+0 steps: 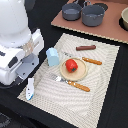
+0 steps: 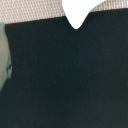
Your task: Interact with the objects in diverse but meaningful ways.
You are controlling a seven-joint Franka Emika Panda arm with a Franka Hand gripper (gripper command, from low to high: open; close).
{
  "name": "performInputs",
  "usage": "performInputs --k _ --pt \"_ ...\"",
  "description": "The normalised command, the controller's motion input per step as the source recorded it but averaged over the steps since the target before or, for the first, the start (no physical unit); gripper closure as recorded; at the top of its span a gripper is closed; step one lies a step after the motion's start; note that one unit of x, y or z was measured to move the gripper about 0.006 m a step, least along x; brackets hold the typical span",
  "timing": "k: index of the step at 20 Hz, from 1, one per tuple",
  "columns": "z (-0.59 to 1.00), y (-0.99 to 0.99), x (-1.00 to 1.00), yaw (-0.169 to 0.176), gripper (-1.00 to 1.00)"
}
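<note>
Exterior view shows you a glossy red tomato (image 1: 71, 64) on a round wooden plate (image 1: 80, 74), on a ribbed woven mat (image 1: 100, 95). A boxy light blue cup (image 1: 52, 56) stands just beside it. The white-and-blue fish (image 1: 30, 88) lies at the mat's edge, nearest the arm (image 1: 17, 45). Your tool's state cannot be told.

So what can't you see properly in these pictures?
- Gripper: in the exterior view the arm hides it.
- Fish: the wrist view shows only its white tail, cut off by the edge.
- Bowl: cut off at the exterior view's right.
</note>
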Motion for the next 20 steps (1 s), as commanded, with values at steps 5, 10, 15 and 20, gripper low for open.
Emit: performInputs --k 5,10,15,20 --pt "0.02 -0.02 0.45 -0.161 -1.0" --pt "-0.04 -0.14 0.21 -0.163 -1.0" --pt "-0.11 -0.19 0.01 -0.1 -1.0" --pt "-0.13 -0.19 -0.01 -0.076 -1.0"
